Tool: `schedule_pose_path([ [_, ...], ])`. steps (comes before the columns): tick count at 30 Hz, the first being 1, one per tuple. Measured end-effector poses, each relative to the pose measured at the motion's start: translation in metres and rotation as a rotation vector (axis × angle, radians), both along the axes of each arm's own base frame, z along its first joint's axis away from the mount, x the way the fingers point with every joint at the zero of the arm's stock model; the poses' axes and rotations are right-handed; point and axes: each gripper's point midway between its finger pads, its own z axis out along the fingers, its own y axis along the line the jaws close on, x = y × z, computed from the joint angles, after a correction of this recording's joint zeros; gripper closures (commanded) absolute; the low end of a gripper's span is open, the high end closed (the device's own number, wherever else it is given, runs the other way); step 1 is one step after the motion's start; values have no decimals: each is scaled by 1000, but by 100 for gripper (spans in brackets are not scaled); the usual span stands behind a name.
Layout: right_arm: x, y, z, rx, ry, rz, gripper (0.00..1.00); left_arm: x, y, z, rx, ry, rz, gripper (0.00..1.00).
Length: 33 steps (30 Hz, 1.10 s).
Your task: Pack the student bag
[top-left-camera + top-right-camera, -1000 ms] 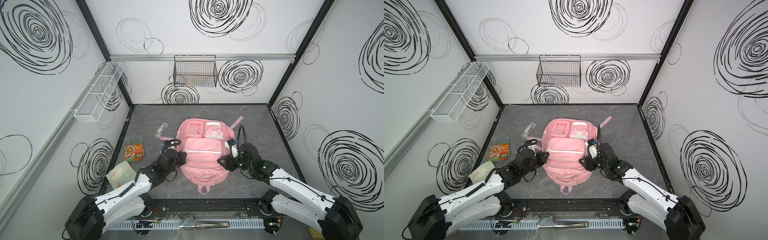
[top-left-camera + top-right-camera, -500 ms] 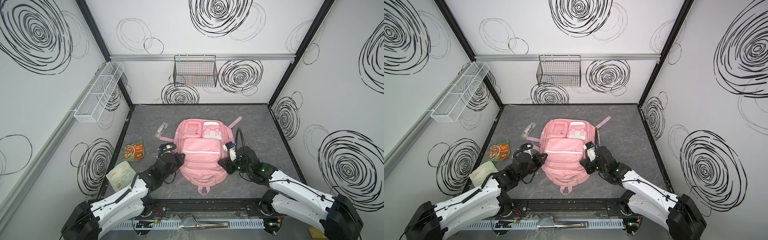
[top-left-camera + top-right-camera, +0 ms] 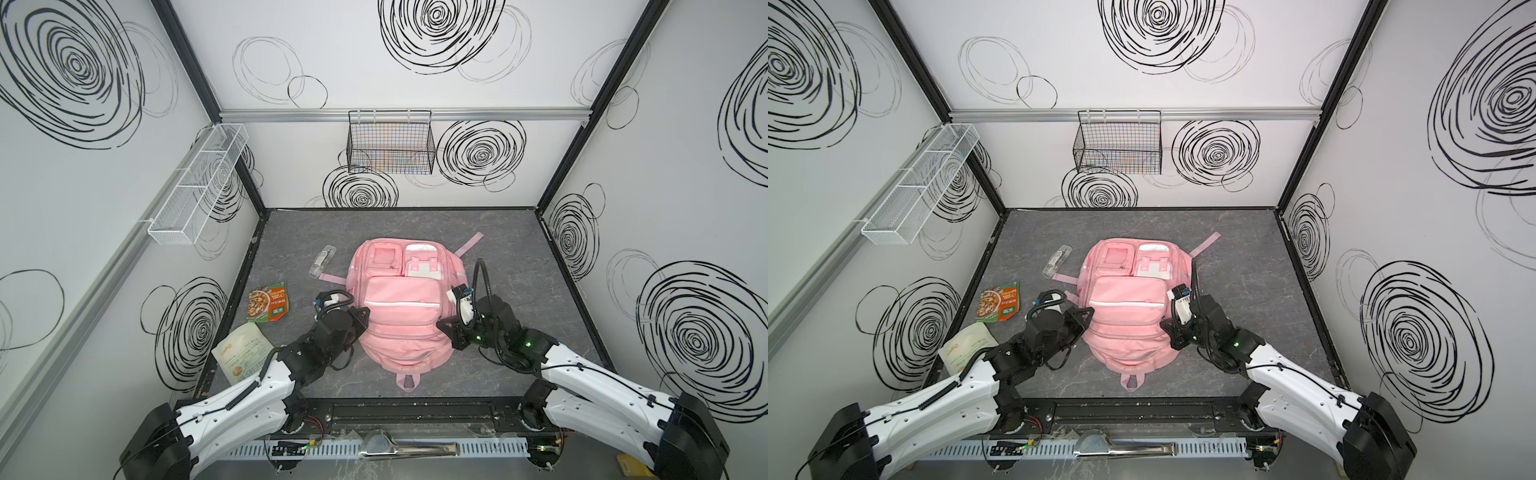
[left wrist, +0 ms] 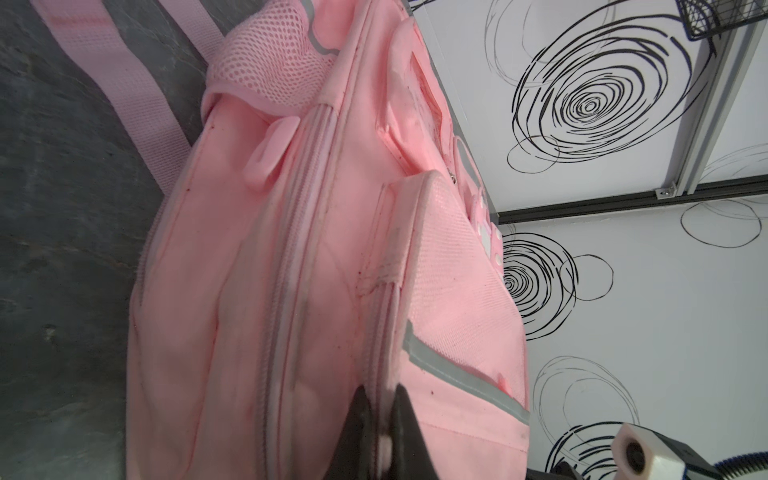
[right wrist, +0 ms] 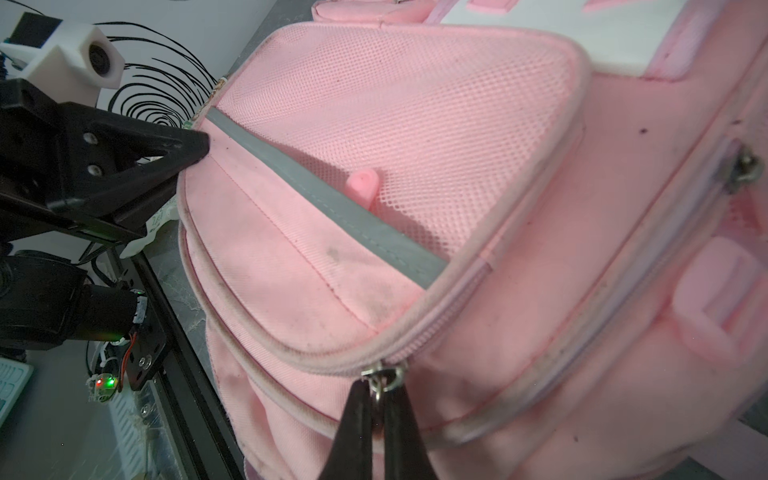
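Pink bag (image 3: 401,320) lies flat, front up, centred on the tabletop (image 3: 507,249); left end effector (image 4: 384,440) is pinched together on its side seam, right end effector (image 5: 376,419) is clamped on the front-pocket zipper pull (image 5: 384,376). Judgement: step in hand is unzipping that pocket. Pull along the zipper's curve, low and steady, with the left side anchoring the fabric against the drag; a sideways tug could slip the small pull.

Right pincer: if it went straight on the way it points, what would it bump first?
The right pincer is shut on a metal zipper pull at the side of the pink student bag. Straight on, it would probably push into the bag's soft front pocket first.
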Motion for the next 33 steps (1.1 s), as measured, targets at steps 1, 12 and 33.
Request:
schedule_pose_path([
  [1,-2,2,0,1,2,2,100,-1,0,0,2,-2,7,100],
  [12,-16,24,5,11,45,20,100,-5,7,-9,29,-7,122,100],
  [33,-31,30,32,103,74,101,100,-5,12,-3,-91,11,213,100],
])
